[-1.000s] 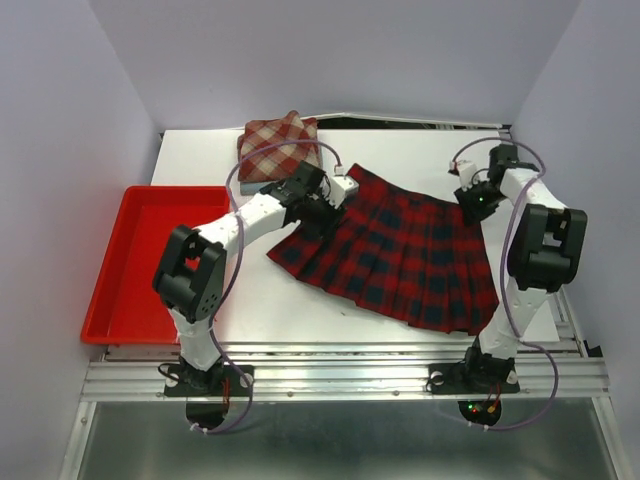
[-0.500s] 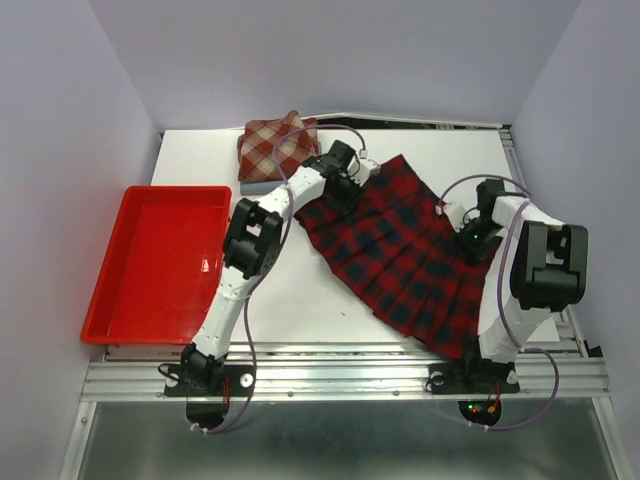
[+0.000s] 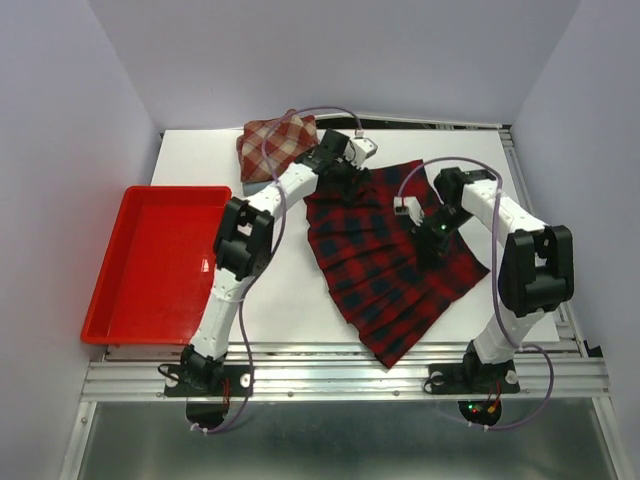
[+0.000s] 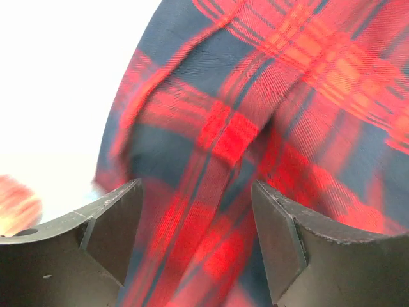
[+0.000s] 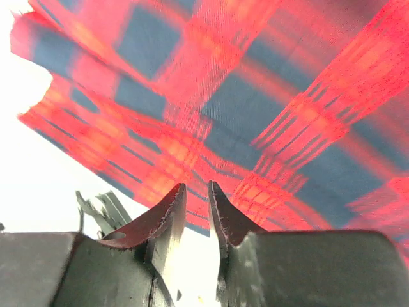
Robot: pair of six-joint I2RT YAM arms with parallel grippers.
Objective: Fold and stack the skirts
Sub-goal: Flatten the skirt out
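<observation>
The red and navy plaid skirt (image 3: 385, 265) lies spread in the middle of the table, its hem reaching toward the near edge. My left gripper (image 3: 345, 172) hovers over the skirt's far left corner. Its jaws stand wide open with plaid cloth (image 4: 217, 128) beneath them and nothing held. My right gripper (image 3: 425, 240) sits low over the skirt's middle, fingers only a narrow gap apart, with no cloth (image 5: 255, 96) between them. The folded brick-red and cream check skirt (image 3: 275, 145) rests at the back left on a light blue skirt (image 3: 258, 184), of which only an edge shows.
A red plastic tray (image 3: 110, 300) sits on the table's left side. Walls close in the table at the back and on both sides. The right arm's cable (image 3: 440, 165) loops above the plaid skirt.
The plaid skirt has swung round, so its hem now points at the near edge. The left gripper opened over the far corner. The right gripper moved left onto the skirt's middle.
</observation>
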